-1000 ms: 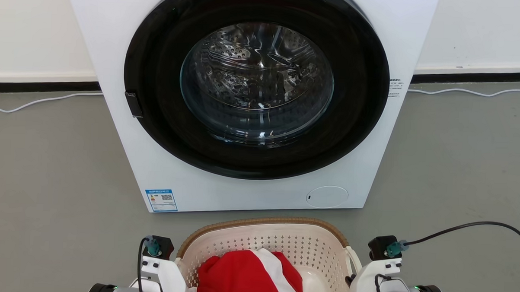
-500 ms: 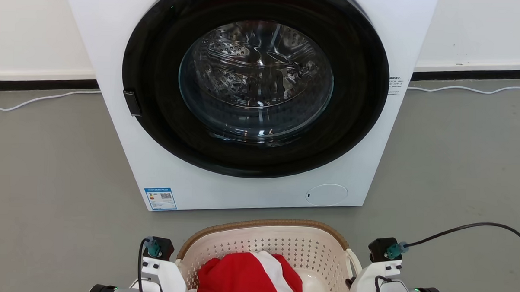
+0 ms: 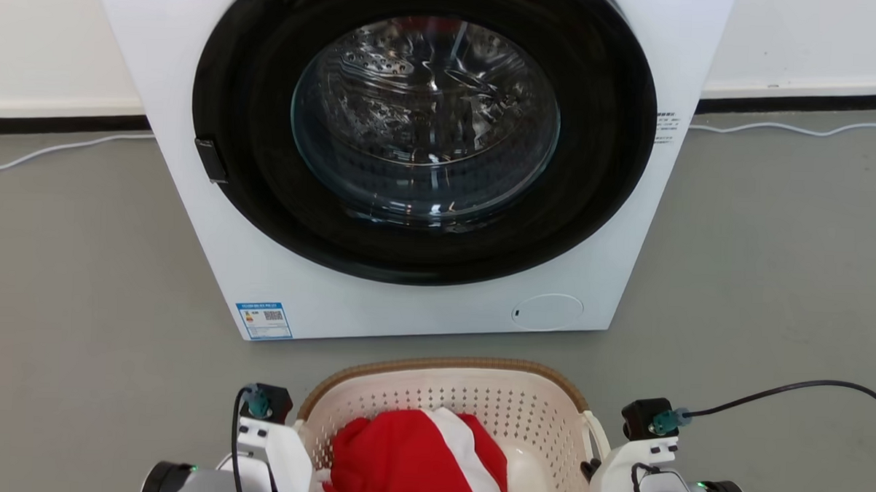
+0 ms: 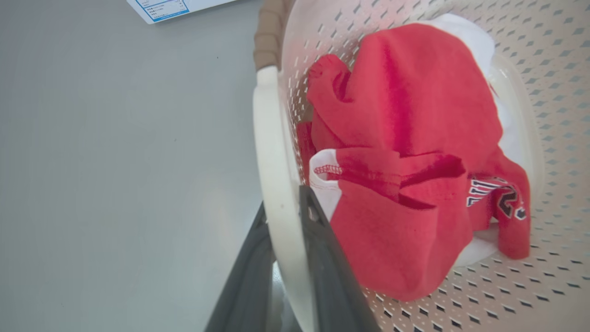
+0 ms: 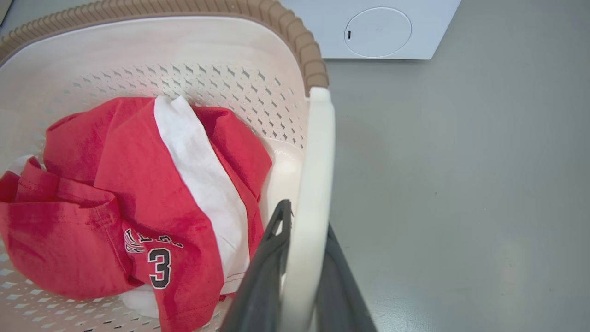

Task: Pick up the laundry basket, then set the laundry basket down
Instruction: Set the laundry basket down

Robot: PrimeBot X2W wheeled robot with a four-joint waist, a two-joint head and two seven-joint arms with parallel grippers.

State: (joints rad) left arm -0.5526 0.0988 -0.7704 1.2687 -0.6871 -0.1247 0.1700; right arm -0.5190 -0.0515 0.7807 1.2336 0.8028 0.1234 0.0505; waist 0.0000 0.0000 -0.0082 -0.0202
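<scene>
The laundry basket (image 3: 476, 400), cream-white and perforated with a brown woven rim, sits low in the head view between my two wrists. A red and white jersey (image 3: 409, 456) lies inside it. In the left wrist view my left gripper (image 4: 283, 203) is shut on the basket's white left loop handle (image 4: 272, 152), one dark finger on each side. My right gripper (image 5: 308, 216) is likewise shut on the right loop handle (image 5: 315, 152). Whether the basket's bottom touches the floor is hidden.
A white washing machine (image 3: 406, 310) with its round dark door (image 3: 424, 122) closed stands just beyond the basket. A white cable (image 3: 48, 152) runs along the grey floor by the wall. A black cable (image 3: 804, 390) loops out from my right wrist.
The whole head picture has shifted: the washing machine now sits higher and slightly further left. Both grippers keep the same hold on the basket's handles.
</scene>
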